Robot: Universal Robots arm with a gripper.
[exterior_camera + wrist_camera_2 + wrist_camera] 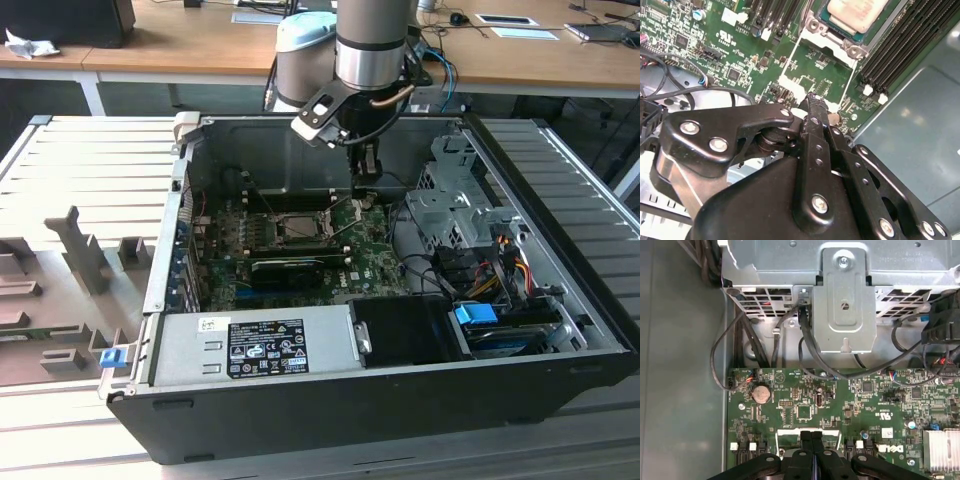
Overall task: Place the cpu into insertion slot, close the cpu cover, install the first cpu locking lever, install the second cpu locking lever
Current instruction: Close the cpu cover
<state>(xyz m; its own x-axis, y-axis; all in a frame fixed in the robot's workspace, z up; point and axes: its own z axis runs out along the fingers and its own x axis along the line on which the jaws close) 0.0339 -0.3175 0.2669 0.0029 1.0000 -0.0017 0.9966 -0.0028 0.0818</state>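
Cpu (856, 11): one, seated in insertion slot (812, 24); one end effector (813, 102), fully closed, nothing held, over motherboard (740, 60).

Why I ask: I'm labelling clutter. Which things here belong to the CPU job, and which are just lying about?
Job: cpu, seated in the insertion slot; cpu cover, open beside it; end effector, down by the cover.
Lying about: graphics card; power supply; drive cage; coin battery; cables.

The small, square, silver-grey metal-faced cpu (856, 12) lies flat in the square black insertion slot (276, 228) of the green motherboard, with the thin silver-grey metal cpu cover (813, 24) open beside it
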